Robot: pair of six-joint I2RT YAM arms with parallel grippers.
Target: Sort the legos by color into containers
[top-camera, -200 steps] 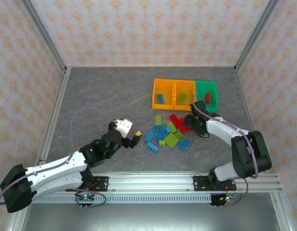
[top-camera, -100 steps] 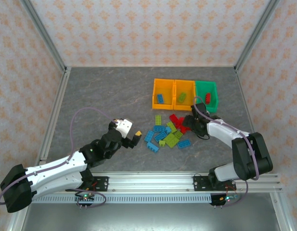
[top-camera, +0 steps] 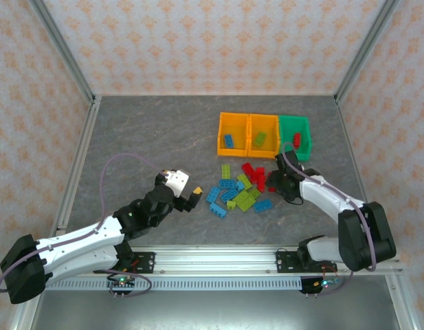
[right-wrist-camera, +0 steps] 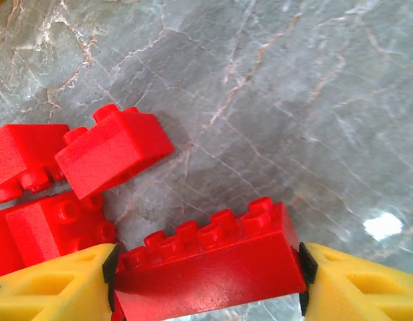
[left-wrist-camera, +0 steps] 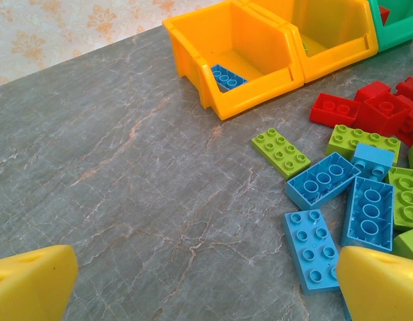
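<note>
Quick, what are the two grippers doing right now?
Left gripper: open, holding nothing.
Right gripper: closed on a red lego.

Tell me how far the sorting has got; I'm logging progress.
Done: a blue brick lies in the left orange bin, a green brick in the middle orange bin, a red brick in the green bin. In hand: the right gripper is shut on a red brick; the left gripper is open and empty. Left: the pile of loose bricks on the table.
</note>
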